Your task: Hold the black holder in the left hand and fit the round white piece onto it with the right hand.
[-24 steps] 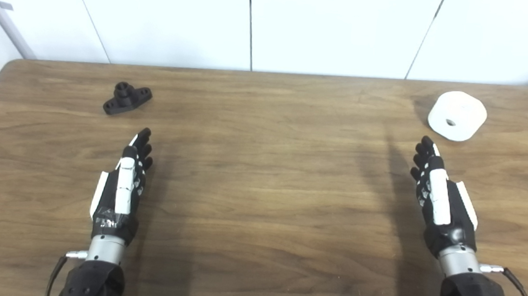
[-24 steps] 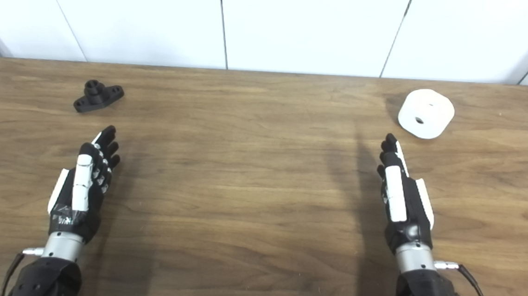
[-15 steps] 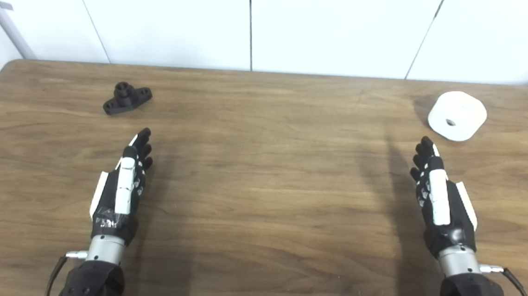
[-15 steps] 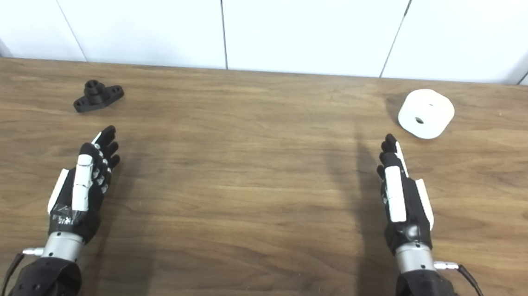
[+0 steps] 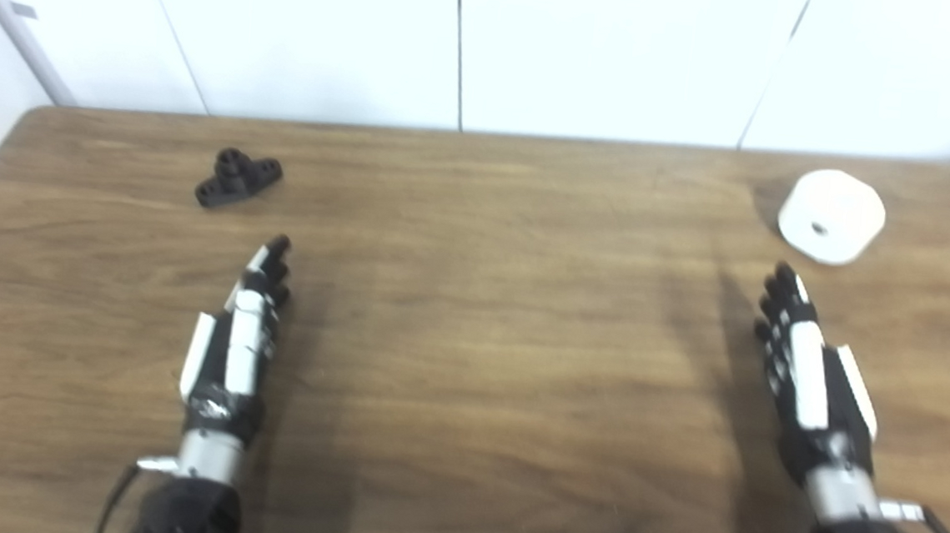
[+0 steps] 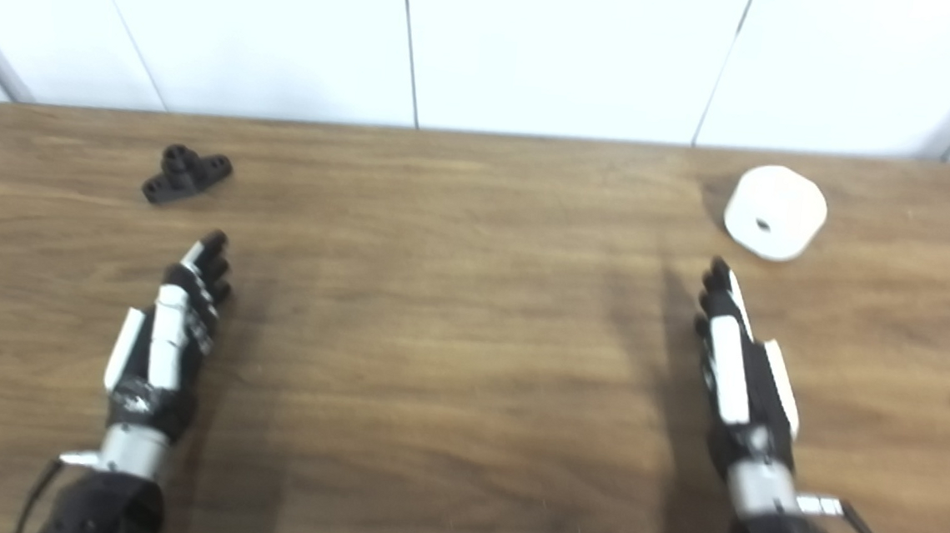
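While the whole view had shifted since the earlier pictures, the left hand [image 5: 237, 338] and right hand [image 5: 805, 382] hovered as before, fingers straight, holding nothing. Untouched on the counter [image 5: 488, 318], the black holder [image 5: 239, 178] lay far-left, the round white piece [image 5: 831, 215] far-right.

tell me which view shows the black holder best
The left eye view, by a little: the black holder sits further in from the picture's edge, its raised hub and flat base plain on the table. The right eye view shows the same holder nearer the left edge, equally blurred, untouched by either robot hand.
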### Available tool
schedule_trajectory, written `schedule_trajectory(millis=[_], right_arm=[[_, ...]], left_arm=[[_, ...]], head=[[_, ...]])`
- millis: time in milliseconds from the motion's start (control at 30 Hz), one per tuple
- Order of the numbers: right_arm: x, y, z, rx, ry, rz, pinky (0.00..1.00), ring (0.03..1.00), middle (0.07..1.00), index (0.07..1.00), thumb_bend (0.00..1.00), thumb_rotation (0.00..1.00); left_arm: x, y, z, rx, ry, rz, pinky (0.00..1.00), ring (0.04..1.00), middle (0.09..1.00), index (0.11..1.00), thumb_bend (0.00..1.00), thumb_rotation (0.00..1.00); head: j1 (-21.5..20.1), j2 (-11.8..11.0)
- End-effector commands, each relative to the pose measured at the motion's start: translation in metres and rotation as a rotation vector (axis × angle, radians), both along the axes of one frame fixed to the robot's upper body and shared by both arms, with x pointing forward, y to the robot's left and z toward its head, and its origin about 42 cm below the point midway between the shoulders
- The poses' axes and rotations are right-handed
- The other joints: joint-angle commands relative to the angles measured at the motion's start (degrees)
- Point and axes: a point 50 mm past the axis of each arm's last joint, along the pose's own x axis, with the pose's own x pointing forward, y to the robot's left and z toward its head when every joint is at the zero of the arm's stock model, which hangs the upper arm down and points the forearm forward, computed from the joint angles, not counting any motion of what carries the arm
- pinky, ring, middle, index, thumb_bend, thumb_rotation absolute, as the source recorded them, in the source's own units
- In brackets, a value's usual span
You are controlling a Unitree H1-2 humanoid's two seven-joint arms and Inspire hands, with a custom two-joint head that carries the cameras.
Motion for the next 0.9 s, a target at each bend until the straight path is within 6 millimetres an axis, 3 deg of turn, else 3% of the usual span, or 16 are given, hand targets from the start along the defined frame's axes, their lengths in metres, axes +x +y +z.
schedule_trajectory(millis=[0, 200, 467, 667, 867], right_arm=[[0.003, -0.007, 0.009, -0.009, -0.079, 0.022, 1.00, 1.000, 1.000, 1.000, 0.61, 1.00], [0.003, -0.012, 0.001, -0.016, -0.072, 0.042, 1.00, 1.000, 1.000, 1.000, 0.60, 1.00], [0.003, -0.012, -0.004, -0.001, -0.072, 0.059, 1.00, 1.000, 1.000, 1.000, 0.62, 1.00], [0.006, -0.012, -0.010, -0.007, -0.074, 0.060, 1.00, 1.000, 1.000, 1.000, 0.64, 1.00], [0.008, -0.013, -0.013, 0.000, -0.077, 0.060, 1.00, 1.000, 1.000, 1.000, 0.65, 1.00]], left_arm=[[0.001, -0.004, 0.004, 0.016, -0.044, 0.003, 1.00, 1.000, 1.000, 0.959, 0.52, 0.98], [0.001, -0.012, -0.004, 0.033, -0.037, -0.006, 1.00, 1.000, 1.000, 0.968, 0.47, 1.00], [0.001, -0.017, -0.013, 0.039, -0.042, -0.001, 1.00, 1.000, 1.000, 0.976, 0.44, 1.00], [0.002, -0.018, -0.018, 0.037, -0.052, 0.003, 1.00, 1.000, 1.000, 0.973, 0.41, 1.00], [0.002, -0.018, -0.017, 0.056, -0.042, 0.006, 1.00, 1.000, 1.000, 0.975, 0.40, 1.00]], head=[[0.65, -0.66], [3.31, -4.95], [3.83, -8.05], [3.48, -9.07], [3.75, -8.35]])
